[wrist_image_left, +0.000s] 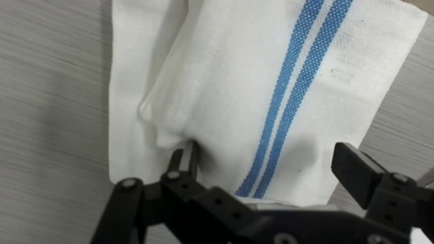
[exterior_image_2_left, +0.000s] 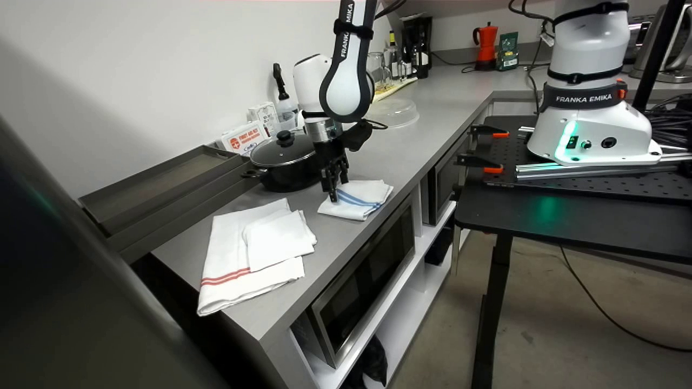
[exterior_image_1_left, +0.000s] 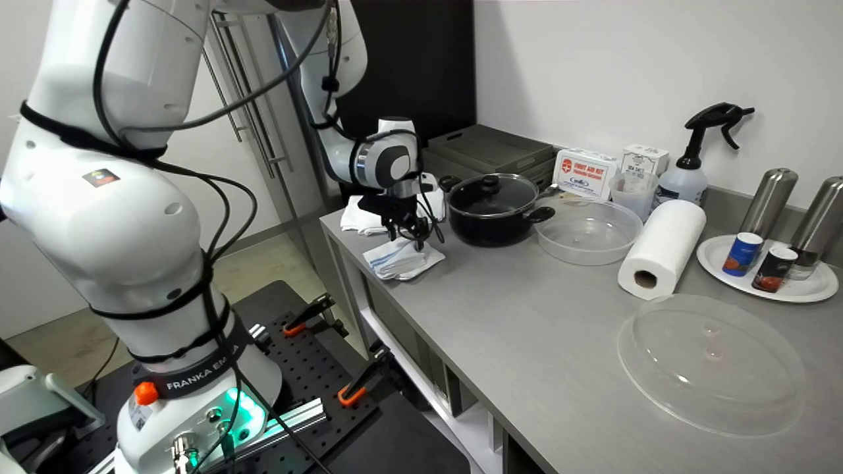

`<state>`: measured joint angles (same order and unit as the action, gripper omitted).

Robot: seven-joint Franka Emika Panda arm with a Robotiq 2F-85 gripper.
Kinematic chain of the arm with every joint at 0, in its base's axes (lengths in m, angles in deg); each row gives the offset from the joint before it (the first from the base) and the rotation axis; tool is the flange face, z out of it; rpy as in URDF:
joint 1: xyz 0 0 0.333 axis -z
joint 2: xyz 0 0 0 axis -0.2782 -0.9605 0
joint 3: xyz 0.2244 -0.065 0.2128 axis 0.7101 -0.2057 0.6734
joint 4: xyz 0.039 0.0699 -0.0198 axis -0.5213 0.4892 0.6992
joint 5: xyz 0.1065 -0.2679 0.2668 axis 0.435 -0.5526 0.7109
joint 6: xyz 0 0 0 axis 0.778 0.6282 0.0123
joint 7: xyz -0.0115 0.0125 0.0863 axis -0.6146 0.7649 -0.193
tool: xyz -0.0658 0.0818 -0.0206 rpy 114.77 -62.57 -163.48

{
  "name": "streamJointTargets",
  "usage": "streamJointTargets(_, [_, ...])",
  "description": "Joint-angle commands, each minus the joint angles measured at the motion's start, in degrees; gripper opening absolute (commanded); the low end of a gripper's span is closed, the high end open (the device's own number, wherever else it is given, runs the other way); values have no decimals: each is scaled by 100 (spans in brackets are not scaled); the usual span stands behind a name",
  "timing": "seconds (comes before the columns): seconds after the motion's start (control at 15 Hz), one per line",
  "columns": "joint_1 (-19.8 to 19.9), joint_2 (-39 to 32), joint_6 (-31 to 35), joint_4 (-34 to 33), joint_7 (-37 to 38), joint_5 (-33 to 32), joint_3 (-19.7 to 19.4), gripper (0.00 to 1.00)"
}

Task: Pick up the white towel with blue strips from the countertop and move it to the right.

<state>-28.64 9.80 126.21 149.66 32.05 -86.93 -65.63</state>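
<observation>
Spanning blue stripes of folded white towel with my jaws wide | cloth on desk, unlifted | approach done, I judge | outstanding: grip, lift, rightward move

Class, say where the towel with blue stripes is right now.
In an exterior view, the blue-striped towel lies on the countertop, right of the black pot and the red-striped towel; the wrist view shows it beneath the open gripper.

Towel: running past your wrist view's top edge.
Pot: hiding partly behind your gripper in an exterior view.
Blue can: showing you blurred markings.
</observation>
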Motion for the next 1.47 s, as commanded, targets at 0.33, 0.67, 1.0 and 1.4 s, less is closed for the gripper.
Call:
streamJointTargets(0.33, [394, -39, 202, 106, -185, 333, 175, 100])
streamJointTargets(0.67, [680, -52, 201, 124, -296, 539, 278, 100])
streamJointTargets(1.0, [616, 4, 239, 382, -270, 557, 296, 100])
streamJointTargets(1.4, [603, -30, 382, 618, -264, 576, 383, 100])
